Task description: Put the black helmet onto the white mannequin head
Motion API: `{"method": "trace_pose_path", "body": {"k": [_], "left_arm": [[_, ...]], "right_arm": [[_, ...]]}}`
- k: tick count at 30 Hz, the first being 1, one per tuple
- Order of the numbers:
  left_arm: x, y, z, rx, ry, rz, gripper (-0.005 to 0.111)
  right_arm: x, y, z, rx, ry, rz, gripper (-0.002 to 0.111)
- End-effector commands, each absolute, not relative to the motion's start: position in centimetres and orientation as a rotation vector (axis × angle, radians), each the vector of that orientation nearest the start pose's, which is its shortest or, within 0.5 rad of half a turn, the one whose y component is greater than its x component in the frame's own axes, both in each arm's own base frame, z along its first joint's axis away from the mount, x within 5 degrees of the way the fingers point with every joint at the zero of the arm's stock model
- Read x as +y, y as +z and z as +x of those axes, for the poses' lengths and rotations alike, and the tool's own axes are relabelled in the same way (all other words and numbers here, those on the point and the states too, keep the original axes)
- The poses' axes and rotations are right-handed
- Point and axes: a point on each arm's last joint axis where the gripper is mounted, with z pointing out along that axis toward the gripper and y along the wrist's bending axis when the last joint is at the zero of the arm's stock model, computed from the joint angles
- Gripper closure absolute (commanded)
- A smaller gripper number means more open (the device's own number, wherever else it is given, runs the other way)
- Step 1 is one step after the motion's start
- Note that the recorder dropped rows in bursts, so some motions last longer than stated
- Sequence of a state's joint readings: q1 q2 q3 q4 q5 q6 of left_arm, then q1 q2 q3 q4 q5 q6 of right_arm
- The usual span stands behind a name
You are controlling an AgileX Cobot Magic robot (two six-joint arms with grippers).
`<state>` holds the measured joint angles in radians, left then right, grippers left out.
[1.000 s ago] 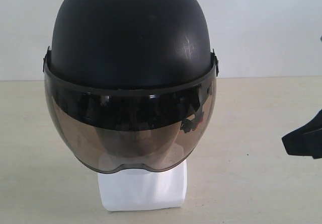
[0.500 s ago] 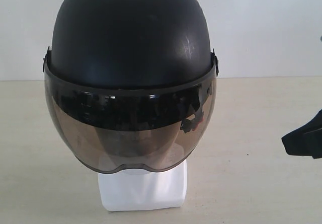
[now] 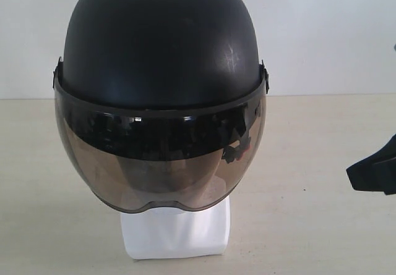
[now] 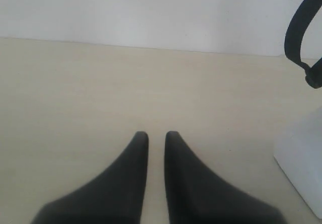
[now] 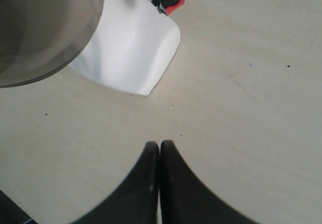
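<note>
The helmet (image 3: 161,40) sits on the head (image 3: 176,232) at mid-frame, visor covering the face (only the white base shows below). Any retreat should stay clear of the visor: the left tool (image 4: 156,136) is slightly spread and empty above the counter (image 3: 322,164), the right tool (image 5: 159,146) pressed together. No writing is legible.

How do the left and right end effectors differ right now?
The left end effector has a narrow gap between its fingers; the right end effector has its fingers pressed together. The left wrist view catches only a corner of the white mannequin head's base; the right wrist view shows that base and the black helmet's visor. Both hold nothing.
</note>
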<state>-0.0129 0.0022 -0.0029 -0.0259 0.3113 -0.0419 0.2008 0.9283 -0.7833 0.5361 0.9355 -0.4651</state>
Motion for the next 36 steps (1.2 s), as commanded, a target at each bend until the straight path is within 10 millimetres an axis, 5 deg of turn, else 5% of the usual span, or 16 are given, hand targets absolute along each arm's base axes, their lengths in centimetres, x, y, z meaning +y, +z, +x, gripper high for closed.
{"method": "trace_pose_path", "body": {"k": [1, 19, 23, 27, 31, 36], "left_arm": [[-0.1, 18.5, 5.4, 1.797, -0.072, -0.056, 0.094], [-0.1, 18.5, 5.4, 1.797, -0.072, -0.056, 0.094], [-0.1, 18.5, 5.4, 1.797, -0.072, -0.056, 0.094], [-0.1, 18.5, 5.4, 1.797, -0.072, -0.056, 0.094], [-0.1, 18.5, 5.4, 1.797, -0.072, -0.056, 0.094], [-0.1, 18.5, 5.4, 1.797, -0.072, -0.056, 0.094]], "right_arm": [[6.9, 31.4, 15.1, 2.387, 0.558, -0.577, 0.109], [6.7, 31.8, 14.8, 2.357, 0.536, -0.577, 0.109], [5.8, 34.5, 12.9, 2.072, 0.388, -0.602, 0.109], [4.1, 36.6, 10.6, 1.712, 0.274, -0.402, 0.109], [2.5, 35.3, 8.2, 1.495, 0.185, -0.259, 0.109], [1.3, 31.1, 6.6, 1.432, 0.130, -0.154, 0.109]]}}
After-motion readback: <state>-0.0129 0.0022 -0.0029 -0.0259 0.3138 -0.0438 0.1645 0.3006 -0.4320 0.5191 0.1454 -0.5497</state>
